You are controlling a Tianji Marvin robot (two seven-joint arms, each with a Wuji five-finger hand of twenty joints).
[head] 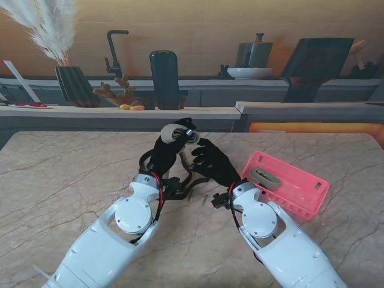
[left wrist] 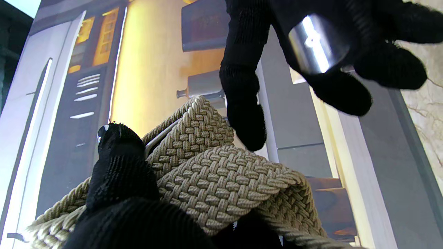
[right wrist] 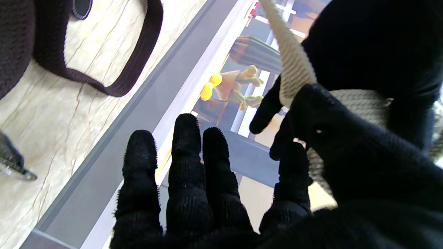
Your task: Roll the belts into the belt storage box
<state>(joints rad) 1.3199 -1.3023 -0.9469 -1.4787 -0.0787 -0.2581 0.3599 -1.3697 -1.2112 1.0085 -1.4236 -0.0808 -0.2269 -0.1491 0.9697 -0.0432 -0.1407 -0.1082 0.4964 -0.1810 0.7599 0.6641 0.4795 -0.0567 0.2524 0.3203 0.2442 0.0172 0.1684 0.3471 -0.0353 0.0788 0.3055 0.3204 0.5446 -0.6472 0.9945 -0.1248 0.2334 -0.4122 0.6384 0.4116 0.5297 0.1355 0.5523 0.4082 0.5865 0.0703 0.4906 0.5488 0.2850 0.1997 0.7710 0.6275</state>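
Beige woven belt [left wrist: 221,180] sits coiled in the left hand [head: 165,150], whose fingers are part open round it, lifted off the table [head: 60,180] near its middle so the roll keeps its shape. Just beside it, the right hand [head: 211,161] holds nothing, fingers [right wrist: 187,166] spread, likely ready to steady the coil. A dark belt [head: 177,183] lies loose on the table between the wrists. The pink storage box [head: 288,186], towards the right edge, already holds 1 rolled belt [head: 264,178]

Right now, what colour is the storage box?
Pink storage box; clearest in the stand view.
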